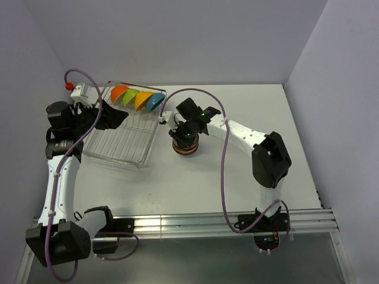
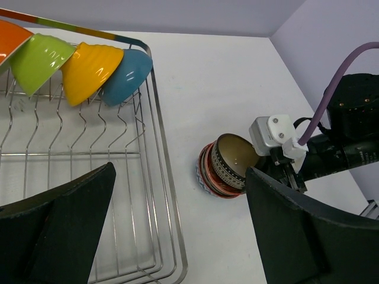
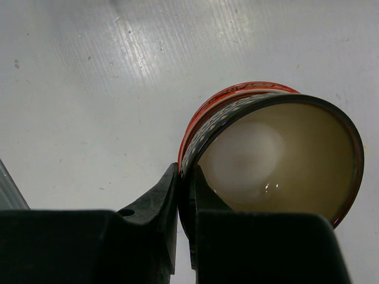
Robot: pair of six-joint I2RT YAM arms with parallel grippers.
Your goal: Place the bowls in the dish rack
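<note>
A stack of bowls (image 1: 185, 147) stands on the table right of the dish rack (image 1: 121, 145). My right gripper (image 3: 185, 189) is shut on the rim of the top bowl (image 3: 278, 160), which is dark and patterned outside, cream inside, and tilted up off the red-rimmed bowl (image 3: 237, 90) beneath. The left wrist view shows this tilted bowl (image 2: 233, 158) too. Orange (image 2: 9, 36), green (image 2: 37, 60), yellow-orange (image 2: 89, 68) and blue (image 2: 127, 74) bowls stand on edge in a row at the rack's far end. My left gripper (image 2: 177, 236) is open and empty above the rack.
A white and red device (image 1: 76, 89) sits on my left wrist. Purple cables loop from both arms. The rack wire (image 2: 169, 195) runs under my left gripper, with its near rows of tines empty. White walls stand behind and to the sides.
</note>
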